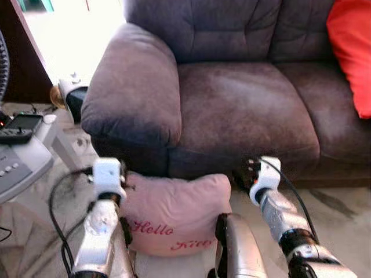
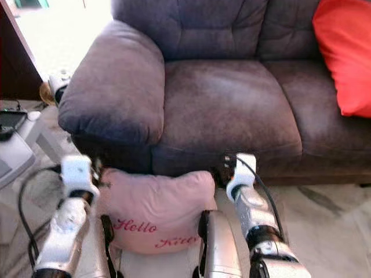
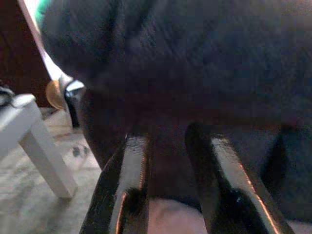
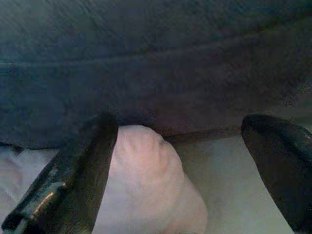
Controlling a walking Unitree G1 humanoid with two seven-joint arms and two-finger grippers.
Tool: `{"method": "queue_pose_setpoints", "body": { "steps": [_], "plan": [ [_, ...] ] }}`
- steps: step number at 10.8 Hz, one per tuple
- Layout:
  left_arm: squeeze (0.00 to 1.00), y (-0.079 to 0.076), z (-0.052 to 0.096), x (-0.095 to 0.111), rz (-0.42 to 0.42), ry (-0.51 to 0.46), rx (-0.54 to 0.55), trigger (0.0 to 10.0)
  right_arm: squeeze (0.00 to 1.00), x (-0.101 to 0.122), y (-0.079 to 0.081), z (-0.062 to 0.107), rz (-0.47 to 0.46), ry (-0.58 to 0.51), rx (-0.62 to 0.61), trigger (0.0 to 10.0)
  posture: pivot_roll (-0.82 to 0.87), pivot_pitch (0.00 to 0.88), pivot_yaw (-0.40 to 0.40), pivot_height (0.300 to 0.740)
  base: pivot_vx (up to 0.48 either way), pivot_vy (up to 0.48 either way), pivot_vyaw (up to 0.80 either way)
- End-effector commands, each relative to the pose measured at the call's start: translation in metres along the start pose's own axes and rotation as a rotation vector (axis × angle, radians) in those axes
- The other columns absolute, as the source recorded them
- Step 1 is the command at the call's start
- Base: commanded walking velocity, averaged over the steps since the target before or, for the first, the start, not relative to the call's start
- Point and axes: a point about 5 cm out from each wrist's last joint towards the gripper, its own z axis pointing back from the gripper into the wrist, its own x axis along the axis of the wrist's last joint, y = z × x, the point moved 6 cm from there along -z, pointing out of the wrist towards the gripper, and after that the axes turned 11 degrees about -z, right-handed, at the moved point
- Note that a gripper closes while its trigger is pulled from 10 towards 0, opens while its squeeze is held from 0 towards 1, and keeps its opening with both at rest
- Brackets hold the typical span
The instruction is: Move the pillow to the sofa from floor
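Note:
A pink pillow (image 1: 174, 211) with red "Hello Kitty" lettering lies on the floor against the front of the dark grey sofa (image 1: 243, 110), just below the seat cushion. My left gripper (image 3: 168, 141) is at the pillow's upper left corner, fingers open, with the pillow's edge low between them. My right gripper (image 4: 185, 126) is at the pillow's upper right corner and stands wide open. One of its fingers (image 4: 83, 161) rests beside that pink corner (image 4: 146, 180), the other well clear of it over bare floor.
The sofa's thick left armrest (image 1: 136, 87) overhangs the pillow's left end. A red cushion (image 1: 351, 52) leans at the sofa's right. A white side table (image 1: 35, 153) with devices stands at left, with black cables (image 1: 58, 202) looping over the floor beside my left arm.

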Motion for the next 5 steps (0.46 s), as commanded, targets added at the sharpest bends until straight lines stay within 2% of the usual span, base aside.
{"method": "queue_pose_setpoints", "body": {
  "steps": [1,2,3,5],
  "plan": [
    [0.00,0.009,-0.001,0.011,0.008,-0.030,0.040,10.0,0.00,0.005,0.004,-0.002,0.005,-0.006,0.014,10.0,0.06,0.136,-0.086,0.476,0.000,0.000,0.00],
    [0.00,0.023,-0.001,0.023,-0.052,-0.078,0.085,10.0,0.00,0.007,0.008,-0.003,0.008,-0.004,0.034,10.0,0.06,0.154,-0.090,0.476,0.000,0.000,0.00],
    [0.00,0.048,-0.002,0.036,-0.069,-0.113,0.161,10.0,0.00,0.007,0.012,-0.004,0.026,0.014,0.051,10.0,0.07,0.177,-0.093,0.476,0.000,0.000,0.00],
    [0.00,0.062,-0.002,0.058,-0.103,-0.173,0.179,10.0,0.00,0.003,0.010,-0.005,0.034,0.044,0.035,10.0,0.08,0.207,-0.096,0.476,0.000,0.000,0.00]
  ]
}}
